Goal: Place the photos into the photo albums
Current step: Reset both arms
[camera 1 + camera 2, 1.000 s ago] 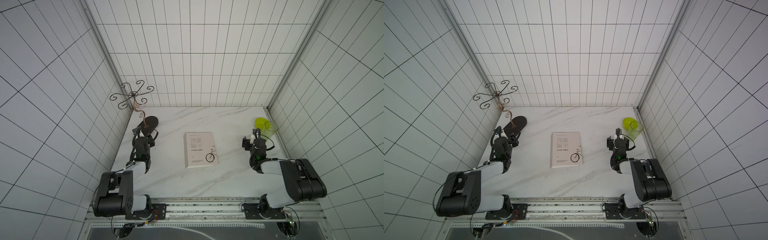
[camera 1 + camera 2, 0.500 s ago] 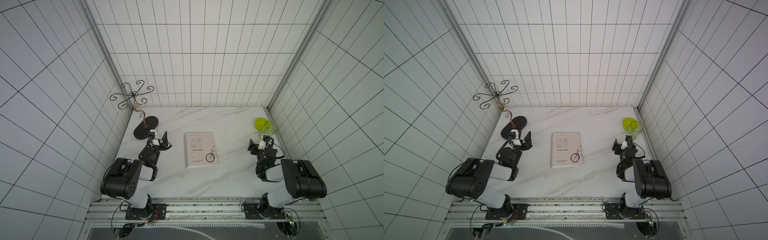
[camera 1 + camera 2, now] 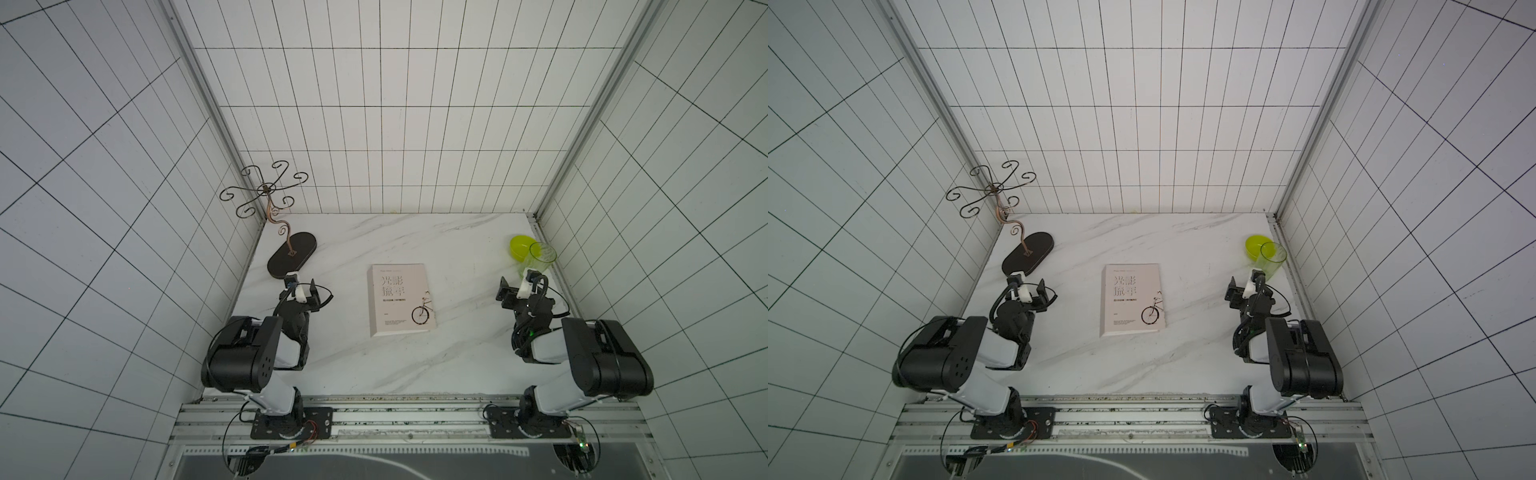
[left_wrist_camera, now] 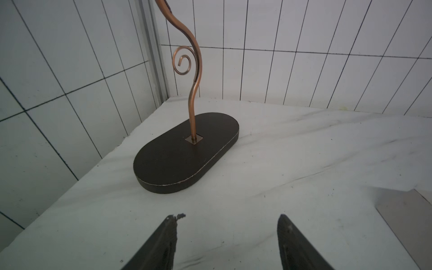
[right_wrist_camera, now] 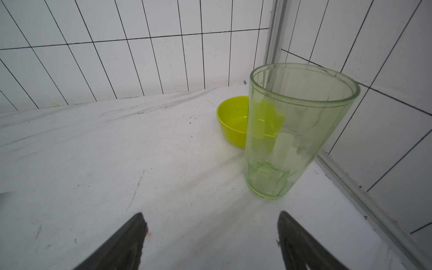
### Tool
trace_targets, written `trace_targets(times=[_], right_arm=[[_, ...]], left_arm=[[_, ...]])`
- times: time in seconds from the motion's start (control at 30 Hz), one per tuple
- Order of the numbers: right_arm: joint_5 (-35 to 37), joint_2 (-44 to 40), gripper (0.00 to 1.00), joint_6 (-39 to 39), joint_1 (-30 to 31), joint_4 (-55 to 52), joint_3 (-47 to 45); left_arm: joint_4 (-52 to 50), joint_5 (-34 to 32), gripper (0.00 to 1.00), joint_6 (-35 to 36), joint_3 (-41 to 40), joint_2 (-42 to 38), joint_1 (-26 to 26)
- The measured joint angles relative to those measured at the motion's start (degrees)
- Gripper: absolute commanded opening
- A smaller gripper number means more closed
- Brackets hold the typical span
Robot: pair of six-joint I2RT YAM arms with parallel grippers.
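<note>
1. My left gripper (image 4: pixel 228 217) has its jaws spread apart with nothing between them. Only the bare white marbled surface (image 4: pixel 304 163) shows in the gap.
2. That gripper faces a metal stand (image 4: pixel 187 152) with a dark oval base and a copper-coloured scrolled stem. The stand is near my fingertips (image 4: pixel 171 222), but there is clear surface between us.
3. In both top views the stand sits towards the far left corner, with its curled hooks spreading out high above the base.
4. My right gripper (image 5: pixel 211 215) is also spread wide and holds nothing. Only scuffed surface lies between its jaws.
5. Ahead of it, a translucent green tumbler (image 5: pixel 292 131) stands upright, close to the right wall.
6. A yellow-green bowl (image 5: pixel 231 121) sits just behind the tumbler, which partly covers it. I cannot tell whether the two touch.
7. The photo album (image 3: pixel 401 299) lies closed and flat in the middle of the surface, cover up. Its black title and small bicycle drawing are readable in both top views.
8. The album lies between my two arms, well apart from both grippers, with its long edges running away from my base rail (image 3: pixel 415 419).
9. Both of my arms are folded low, one on each side of the album.
</note>
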Motion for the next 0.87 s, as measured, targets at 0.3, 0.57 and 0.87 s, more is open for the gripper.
trace_targets(times=[0.3,0.57,0.87], right_arm=[[0.9,0.0,0.99,0.0,0.1,0.1,0.0],[1.0,0.0,0.99,0.0,0.2,0.1,0.0],[1.0,0.0,0.99,0.0,0.2,0.1,0.0]], left_arm=[[-8.0,-5.6,0.98,1.2,8.9,-1.9,-5.1],[-12.2,-7.9,0.98,1.5,9.1,-1.9,-5.0],[-14.3,-8.3,0.97,1.4,9.5,-1.9,-5.0]])
